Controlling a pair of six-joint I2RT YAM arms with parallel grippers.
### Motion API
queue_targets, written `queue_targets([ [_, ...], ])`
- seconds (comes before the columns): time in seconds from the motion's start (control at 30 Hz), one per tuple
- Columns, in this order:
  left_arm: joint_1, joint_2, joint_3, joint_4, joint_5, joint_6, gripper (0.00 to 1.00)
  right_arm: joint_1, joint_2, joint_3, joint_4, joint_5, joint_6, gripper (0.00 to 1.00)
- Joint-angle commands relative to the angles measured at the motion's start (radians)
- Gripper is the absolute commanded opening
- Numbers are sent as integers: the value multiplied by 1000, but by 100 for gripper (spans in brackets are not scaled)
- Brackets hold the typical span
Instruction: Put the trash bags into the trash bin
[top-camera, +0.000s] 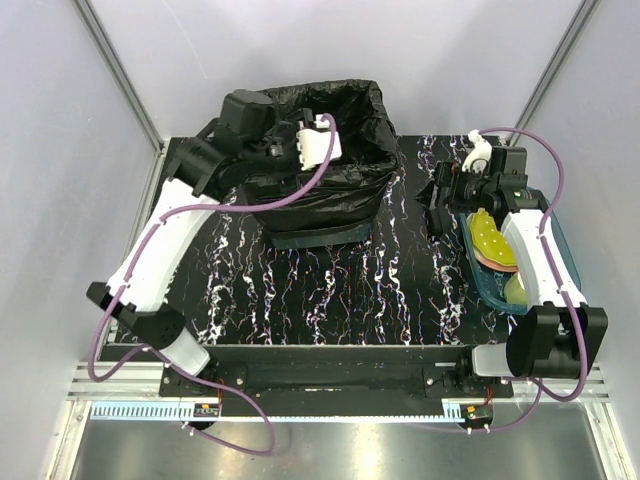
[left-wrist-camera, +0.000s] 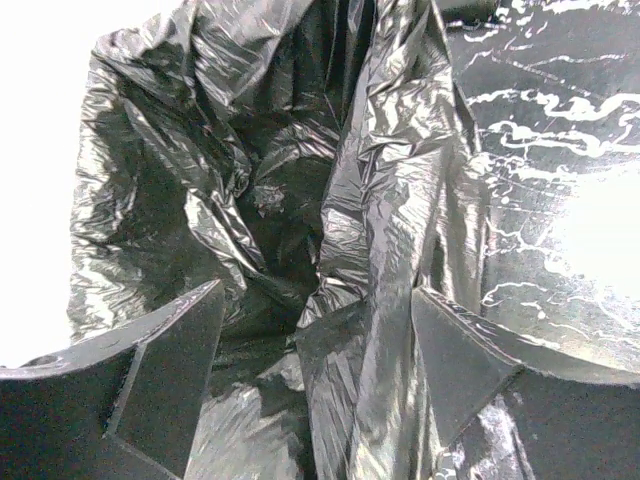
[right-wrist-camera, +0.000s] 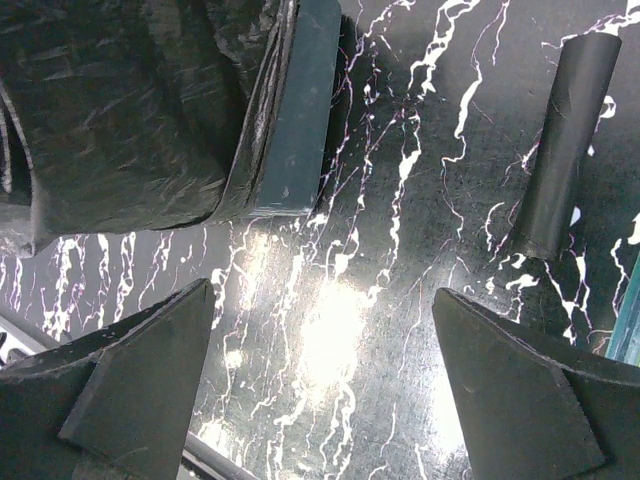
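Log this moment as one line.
trash bag draped over trash bin | left claw open, among bag folds | right claw open, empty, over table

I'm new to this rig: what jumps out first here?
Most striking is the glossy black trash bag draped over the dark green trash bin at the back of the white-veined marble table, with the left gripper open amid its folds. At the right, the right gripper hovers open above the tabletop near a black roll and a blue tray.
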Motion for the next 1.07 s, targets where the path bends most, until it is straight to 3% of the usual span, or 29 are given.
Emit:
queue_targets([
  [0.0, 6, -132, 36, 52, 63, -109, 84, -2, -62, 81, 2, -33, -31, 100],
  [0.2, 135, -287, -42, 120, -2, -349, 93, -3, -111, 153, -21, -55, -57, 100],
  [0.4, 524, -316, -50, -36, 81, -583, 98, 0, -137, 199, -154, -40, -88, 98],
  [0.5, 679, -329, -164, -99, 139, -621, 99, 4, -154, 165, -200, 2, -131, 98],
  [0.53, 722, -332, -268, -102, 118, -640, 99, 9, -149, 159, -217, 26, -143, 98],
  [0.63, 739, -353, -424, -80, -6, -732, 99, 18, -140, 116, -284, 71, -198, 99],
  [0.77, 738, -468, -762, 68, -89, -775, 99, 20, -164, -9, -263, 89, -238, 100],
  [0.9, 736, -525, -893, 123, -124, -790, 99, 27, -215, -82, -220, 91, -231, 100],
  [1.03, 732, -576, -927, 155, -143, -786, 99, 33, -270, -106, -191, 83, -229, 100],
])
